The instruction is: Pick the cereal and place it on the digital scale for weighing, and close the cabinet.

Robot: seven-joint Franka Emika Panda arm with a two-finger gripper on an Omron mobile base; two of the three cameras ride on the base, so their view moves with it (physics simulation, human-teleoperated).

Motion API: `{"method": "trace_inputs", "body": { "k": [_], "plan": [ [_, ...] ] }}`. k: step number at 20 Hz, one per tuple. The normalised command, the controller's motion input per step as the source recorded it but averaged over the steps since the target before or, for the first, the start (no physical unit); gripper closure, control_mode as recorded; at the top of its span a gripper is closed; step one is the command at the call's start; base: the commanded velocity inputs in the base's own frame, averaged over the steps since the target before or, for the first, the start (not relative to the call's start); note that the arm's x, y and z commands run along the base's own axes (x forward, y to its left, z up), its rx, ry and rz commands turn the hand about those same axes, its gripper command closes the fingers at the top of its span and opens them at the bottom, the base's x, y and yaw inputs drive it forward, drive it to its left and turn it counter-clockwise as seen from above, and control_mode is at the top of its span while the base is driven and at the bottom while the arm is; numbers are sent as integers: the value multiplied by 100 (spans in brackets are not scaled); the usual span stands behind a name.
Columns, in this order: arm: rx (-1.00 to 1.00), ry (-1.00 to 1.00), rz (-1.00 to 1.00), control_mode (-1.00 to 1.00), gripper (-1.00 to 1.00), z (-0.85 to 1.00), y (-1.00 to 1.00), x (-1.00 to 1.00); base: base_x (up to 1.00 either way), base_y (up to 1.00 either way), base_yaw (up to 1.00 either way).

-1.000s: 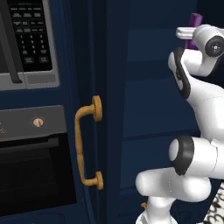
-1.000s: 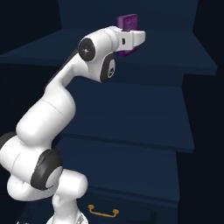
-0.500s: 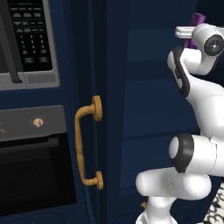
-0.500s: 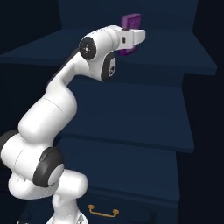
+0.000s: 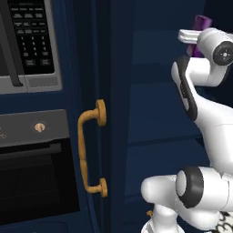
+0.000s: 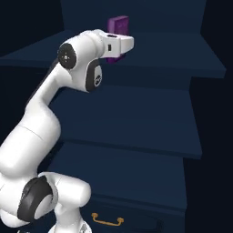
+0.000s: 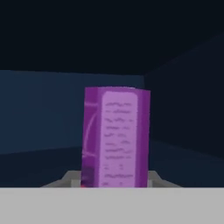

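Note:
The cereal (image 7: 116, 135) is a small purple box that stands upright on the top shelf (image 6: 150, 75) of the open navy cabinet. My gripper (image 7: 114, 181) is shut on its lower part, with the narrow side of the box facing the hand camera. From the right, the cereal (image 6: 118, 26) rises above the white hand, where the gripper (image 6: 119, 46) reaches in over the shelf's front. From the left, the cereal (image 5: 200, 22) shows just behind the gripper (image 5: 191, 37). The digital scale is out of view.
The cabinet's navy door (image 5: 113, 113) with a vertical brass handle (image 5: 91, 154) stands open at the left of the opening. A black microwave (image 5: 27, 41) and oven (image 5: 32, 177) lie further left. Lower dark shelves (image 6: 136, 132) and a drawer with a brass pull (image 6: 107, 221) sit below.
The jaws have closed on the cereal. Hand and box have then drawn back a little toward the front of the shelf.

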Motion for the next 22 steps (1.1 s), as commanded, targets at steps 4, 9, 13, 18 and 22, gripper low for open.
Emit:
{"method": "trace_inputs", "body": {
  "k": [4, 9, 13, 18, 22],
  "plan": [
    [8, 0, 5, -100, 100, -3, 89, -71, 0, 0, 0],
    [6, -1, 4, -100, 100, -2, 57, -88, 0, 0, 0],
    [9, 0, 5, -100, 100, -3, 27, -90, 0, 0, 0],
    [4, 9, 10, -100, 100, 0, 0, -100, 0, 0, 0],
    [2, 24, 17, -100, 100, -42, 3, -83, 0, 0, 0]
  ]
}}
